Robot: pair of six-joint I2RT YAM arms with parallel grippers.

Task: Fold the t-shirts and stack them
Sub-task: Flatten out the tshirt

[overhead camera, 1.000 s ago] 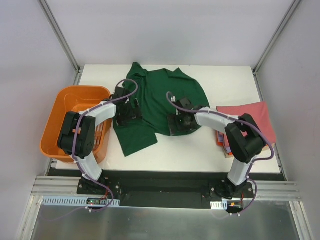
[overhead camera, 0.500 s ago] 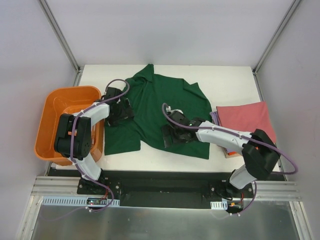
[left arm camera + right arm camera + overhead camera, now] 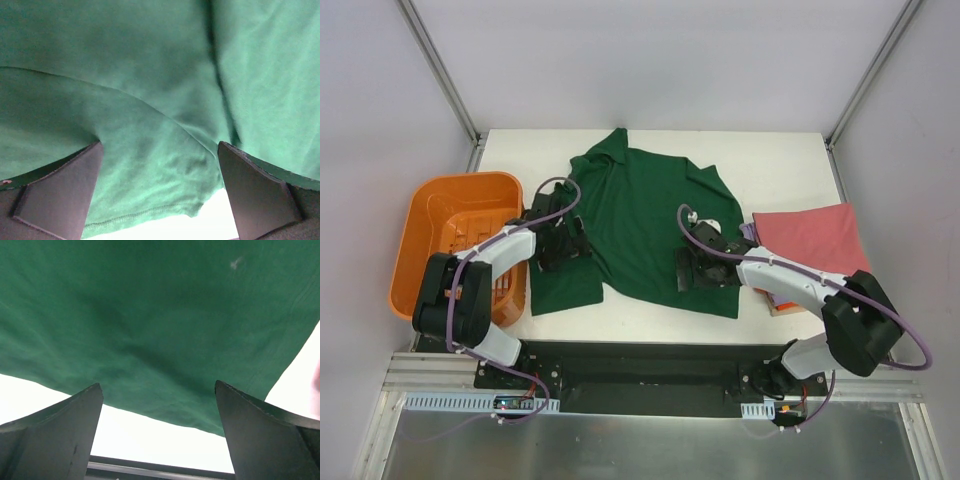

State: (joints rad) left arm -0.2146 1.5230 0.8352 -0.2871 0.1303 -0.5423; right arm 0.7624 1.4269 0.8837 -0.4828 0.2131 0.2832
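Note:
A dark green collared t-shirt lies spread over the middle of the white table. My left gripper hovers open over its left sleeve area. In the left wrist view the gripper has green cloth and its hem between the wide-apart fingers, gripping nothing. My right gripper is open above the shirt's near right hem. The right wrist view shows this gripper over the cloth edge and bare table. A folded pink-red t-shirt tops a stack at the right, with lavender and orange edges peeking out.
An orange slotted basket stands at the table's left edge, close beside the left arm. The table's near edge and a black rail run just behind both grippers. Grey walls enclose the back and sides.
The green shirt was drawn toward the near edge and now lies flatter. The right gripper has shifted right along the hem; the left gripper has moved nearer. Both have stayed open.

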